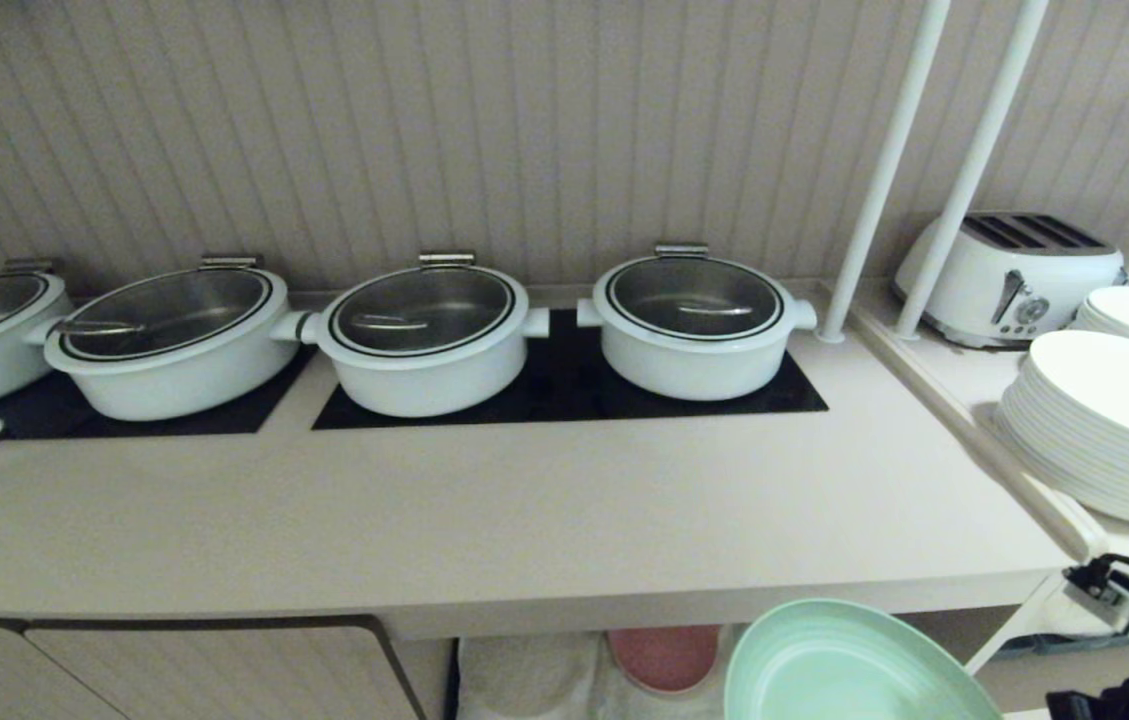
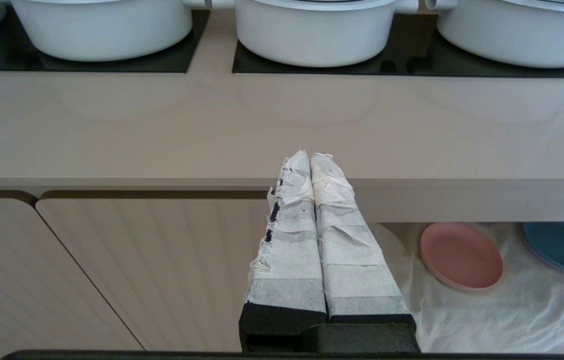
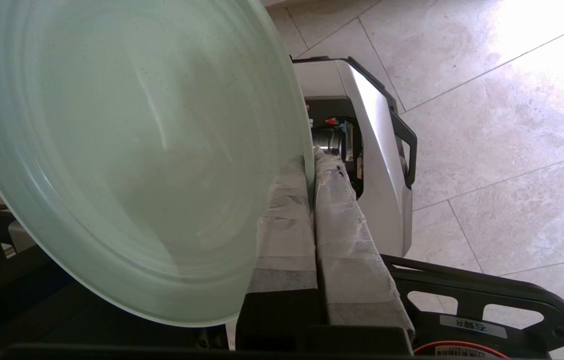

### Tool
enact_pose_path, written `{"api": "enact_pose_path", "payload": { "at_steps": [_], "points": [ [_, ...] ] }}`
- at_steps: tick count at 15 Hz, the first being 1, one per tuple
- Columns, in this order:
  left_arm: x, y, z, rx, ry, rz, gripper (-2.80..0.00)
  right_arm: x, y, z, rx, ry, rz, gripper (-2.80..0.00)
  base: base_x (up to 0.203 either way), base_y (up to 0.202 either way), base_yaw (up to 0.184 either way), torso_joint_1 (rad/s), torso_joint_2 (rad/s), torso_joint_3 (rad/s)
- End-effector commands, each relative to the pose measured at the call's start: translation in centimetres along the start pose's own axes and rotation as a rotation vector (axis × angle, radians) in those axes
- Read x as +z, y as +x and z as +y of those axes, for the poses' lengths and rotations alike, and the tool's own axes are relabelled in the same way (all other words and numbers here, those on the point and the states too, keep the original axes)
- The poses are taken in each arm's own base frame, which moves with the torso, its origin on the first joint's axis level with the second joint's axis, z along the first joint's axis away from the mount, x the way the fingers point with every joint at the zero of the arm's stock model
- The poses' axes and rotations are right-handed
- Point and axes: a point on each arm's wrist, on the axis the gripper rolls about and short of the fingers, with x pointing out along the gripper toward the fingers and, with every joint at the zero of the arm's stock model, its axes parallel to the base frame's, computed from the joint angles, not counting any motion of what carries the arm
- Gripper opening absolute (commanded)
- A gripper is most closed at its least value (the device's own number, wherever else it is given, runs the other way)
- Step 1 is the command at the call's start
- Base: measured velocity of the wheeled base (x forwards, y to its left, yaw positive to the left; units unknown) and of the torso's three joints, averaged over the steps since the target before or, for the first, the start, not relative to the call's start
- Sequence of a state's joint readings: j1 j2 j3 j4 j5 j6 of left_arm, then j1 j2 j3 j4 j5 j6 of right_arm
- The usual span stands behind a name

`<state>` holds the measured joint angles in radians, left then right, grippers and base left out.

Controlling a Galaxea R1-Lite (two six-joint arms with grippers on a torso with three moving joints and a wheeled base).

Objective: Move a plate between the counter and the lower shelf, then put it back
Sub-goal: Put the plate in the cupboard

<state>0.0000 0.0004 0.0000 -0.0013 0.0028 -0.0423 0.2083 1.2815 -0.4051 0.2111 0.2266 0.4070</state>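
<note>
Both fingers of the right gripper point(image 3: 311, 165) are clamped on the rim of the plate point(image 1: 844, 665), held in front of the counter point(image 1: 524, 520) edge, above the lower shelf point(image 2: 486, 310). Left gripper point(image 2: 310, 156) is closed and empty.

Mint-green plate point(image 1: 849, 665) is showing beside a pink plate point(image 1: 664, 657); white pots point(image 1: 424, 335) are sitting on black glass panels point(image 1: 564, 390) in the beige counter point(image 1: 484, 520).

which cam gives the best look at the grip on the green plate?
Right wrist view: the right gripper is shut on the plate, its rim pinched between the taped fingers. Head view shows only the plate's upper face below the counter edge, no fingers. Left wrist view doesn't show it.
</note>
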Motion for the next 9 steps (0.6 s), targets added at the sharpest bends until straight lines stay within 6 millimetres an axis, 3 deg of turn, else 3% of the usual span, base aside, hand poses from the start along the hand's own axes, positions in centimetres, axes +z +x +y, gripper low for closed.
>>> {"api": "enact_pose_path", "payload": {
  "at_steps": [1,9],
  "points": [
    [0.00,0.00,0.00,0.000,-0.001,-0.001,-2.80,-0.02,-0.01,0.00,0.002,0.004,0.001,-2.80,0.000,0.000,0.000,0.000,0.00,0.000],
    [0.00,0.00,0.00,0.000,-0.001,-0.001,-2.80,-0.18,-0.01,-0.05,0.002,0.010,0.003,-2.80,0.000,0.000,0.000,0.000,0.00,0.000]
  ]
}}
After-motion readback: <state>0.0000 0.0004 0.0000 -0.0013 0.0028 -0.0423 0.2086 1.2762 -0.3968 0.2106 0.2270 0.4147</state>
